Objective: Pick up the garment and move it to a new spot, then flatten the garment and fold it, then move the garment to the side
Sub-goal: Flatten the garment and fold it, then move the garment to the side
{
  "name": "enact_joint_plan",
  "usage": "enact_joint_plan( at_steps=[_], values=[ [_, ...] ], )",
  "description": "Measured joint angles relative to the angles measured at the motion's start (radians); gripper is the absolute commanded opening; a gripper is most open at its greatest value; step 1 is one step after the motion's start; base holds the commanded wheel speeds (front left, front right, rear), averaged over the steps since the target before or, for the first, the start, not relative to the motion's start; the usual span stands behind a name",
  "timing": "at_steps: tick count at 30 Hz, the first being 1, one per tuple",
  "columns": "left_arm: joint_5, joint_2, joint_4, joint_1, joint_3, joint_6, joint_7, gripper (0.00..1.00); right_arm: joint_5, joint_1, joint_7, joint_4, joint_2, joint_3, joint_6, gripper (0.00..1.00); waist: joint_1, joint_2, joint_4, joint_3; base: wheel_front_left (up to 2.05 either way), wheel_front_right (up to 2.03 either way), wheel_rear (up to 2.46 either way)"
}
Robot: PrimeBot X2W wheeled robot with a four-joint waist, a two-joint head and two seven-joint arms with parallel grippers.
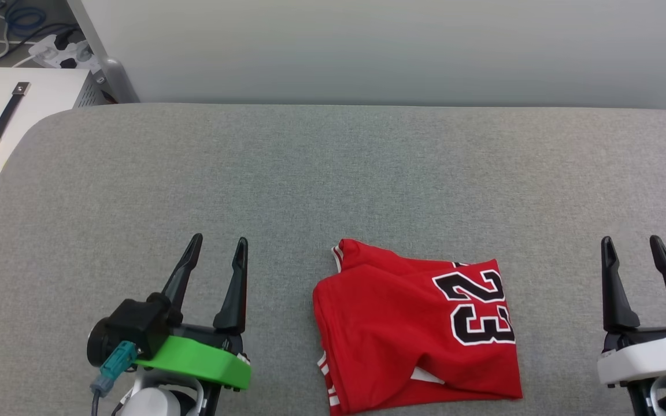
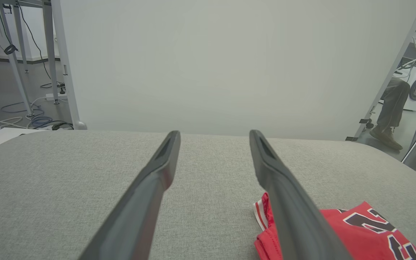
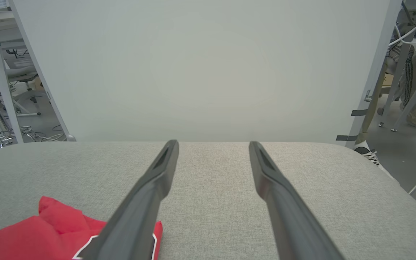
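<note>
- Red cloth of the garment point(image 1: 414, 335) lies in a rumpled, loosely folded heap on the grey fabric-covered table point(image 1: 333, 173), close to the near edge and between the two grippers.
- Black, white-outlined "23" shows on the garment's right part, turned sideways. Red-white striped trim shows at its upper left corner and along its lower left edge.
- To the garment's left is the left gripper point(image 1: 219, 238). It is near the garment but clear of it, with its two dark fingers spread wide, nothing between them, pointing toward the table's far edge.
- On the garment's right is the right gripper point(image 1: 631, 239), farther from the cloth than the left one. Its fingers are likewise spread apart and empty, pointing the same way.
- Neither claw touches the garment; bare grey fabric separates each from it.
- Neither claw touches the table.
- In the left wrist view the left gripper point(image 2: 214, 132) frames bare grey fabric. The garment point(image 2: 352, 238) lies at the lower right, partly hidden behind the right-hand finger, with a bit of striped trim showing just left of that finger.
- In the right wrist view the right gripper point(image 3: 213, 142) also frames bare fabric. The garment point(image 3: 38, 234) sits at the lower left, partly behind the left-hand finger.
- Behind the table's far edge stands a plain white panel point(image 1: 396, 52).
</note>
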Motion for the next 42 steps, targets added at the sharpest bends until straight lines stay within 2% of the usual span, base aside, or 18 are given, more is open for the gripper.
enact_joint_plan(
  at_steps=[8, 18, 21, 23, 28, 32, 37, 42],
  values=[
    [0.0, -0.004, 0.013, 0.007, -0.012, 0.0, 0.0, 1.0, -0.028, 0.018, -0.032, 0.017, 0.039, -0.003, 0.0, 1.0, 0.0, 0.0, 0.003, 0.002, 0.0, 0.0, 0.0],
    [-0.016, -0.014, 0.028, 0.008, -0.012, 0.0, 0.0, 1.0, -0.026, 0.018, -0.034, 0.05, 0.044, 0.013, 0.0, 1.0, 0.0, 0.0, 0.012, 0.004, 0.0, 0.0, 0.0],
    [-0.016, -0.014, 0.027, 0.008, -0.014, 0.0, 0.0, 1.0, -0.013, 0.018, 0.003, 0.049, 0.033, 0.025, 0.0, 1.0, 0.0, 0.0, 0.017, 0.007, 0.0, 0.0, 0.0],
    [-0.016, -0.014, 0.027, 0.008, -0.015, 0.0, 0.0, 1.0, 0.004, 0.017, 0.064, 0.052, 0.017, 0.04, 0.0, 1.0, 0.0, 0.0, 0.021, 0.009, 0.0, 0.0, 0.0],
    [-0.016, -0.014, 0.03, 0.007, -0.018, 0.0, 0.0, 1.0, 0.122, 0.015, 0.369, 0.028, -0.055, 0.134, 0.0, 1.0, 0.0, 0.0, 0.033, 0.02, 0.0, 0.0, 0.0],
    [-0.016, -0.014, 0.031, 0.006, -0.022, 0.0, 0.0, 1.0, 0.184, -0.005, 0.623, -0.02, -0.106, 0.15, 0.0, 1.0, 0.0, 0.0, 0.042, 0.035, 0.0, 0.0, 0.0],
    [-0.016, -0.013, 0.035, -0.001, -0.035, 0.0, 0.0, 1.0, 0.247, -0.047, 0.941, -0.053, -0.102, 0.157, 0.0, 1.0, 0.0, 0.0, 0.061, 0.053, 0.0, 0.0, 0.0],
    [-0.016, -0.014, 0.038, -0.014, -0.048, 0.0, 0.0, 1.0, 0.201, -0.084, 1.1, -0.068, -0.072, 0.123, 0.0, 1.0, 0.0, 0.0, 0.091, 0.068, 0.0, 0.0, 0.0]
  ],
)
